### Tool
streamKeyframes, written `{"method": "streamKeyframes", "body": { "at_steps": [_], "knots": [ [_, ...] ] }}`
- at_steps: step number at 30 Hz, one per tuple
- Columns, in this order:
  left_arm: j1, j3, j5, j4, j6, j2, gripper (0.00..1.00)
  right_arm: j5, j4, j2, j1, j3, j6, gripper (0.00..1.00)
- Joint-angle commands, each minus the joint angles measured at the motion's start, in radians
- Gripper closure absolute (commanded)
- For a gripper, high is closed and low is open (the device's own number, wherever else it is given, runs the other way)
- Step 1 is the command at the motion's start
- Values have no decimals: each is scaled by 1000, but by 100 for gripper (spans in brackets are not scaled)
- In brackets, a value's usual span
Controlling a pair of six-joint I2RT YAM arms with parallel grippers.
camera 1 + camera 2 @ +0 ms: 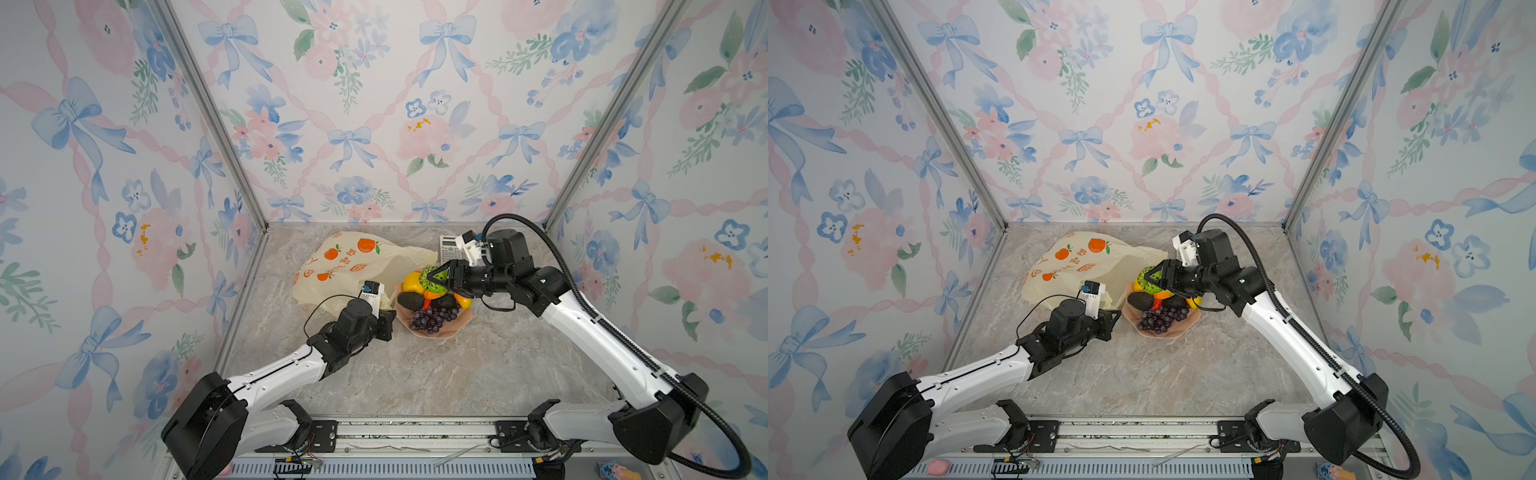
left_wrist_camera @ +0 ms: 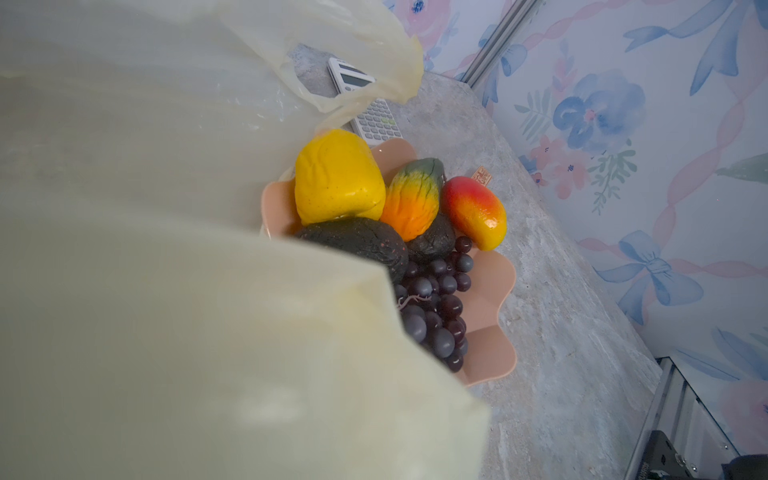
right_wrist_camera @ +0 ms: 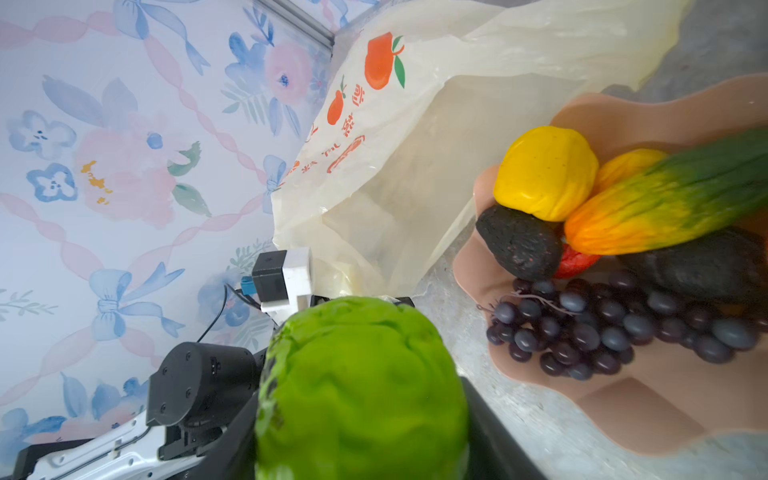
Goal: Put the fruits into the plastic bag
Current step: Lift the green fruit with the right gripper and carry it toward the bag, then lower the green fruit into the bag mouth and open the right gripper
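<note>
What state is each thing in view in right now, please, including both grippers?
plastic bag: mouth open, empty as far as visible.
left gripper: shut on the plastic bag's edge.
right gripper: shut on the bright green fruit.
bright green fruit: held up over the pink plate.
other fruits: piled on the plate.
pink plate: flat on the table, loaded.
calculator: face up, partly under a bag handle.

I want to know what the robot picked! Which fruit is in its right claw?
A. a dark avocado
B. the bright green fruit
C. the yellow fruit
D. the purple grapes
B: the right gripper is clamped on the bright green fruit, while the grapes and the yellow fruit lie on the pink plate.
</note>
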Motion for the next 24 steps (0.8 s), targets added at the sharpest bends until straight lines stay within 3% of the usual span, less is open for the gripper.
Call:
{"method": "streamKeyframes", "body": {
  "at_steps": [1, 8, 24],
  "knots": [
    [12, 10, 7, -19, -4, -40, 100, -127, 158, 80, -10, 31, 97, 55],
    [42, 10, 22, -36, -2, -80, 100, -166, 188, 275, 15, 120, 102, 57],
    [88, 30, 82, -33, 24, -68, 100, -102, -20, 677, 97, 426, -29, 62]
  ]
}}
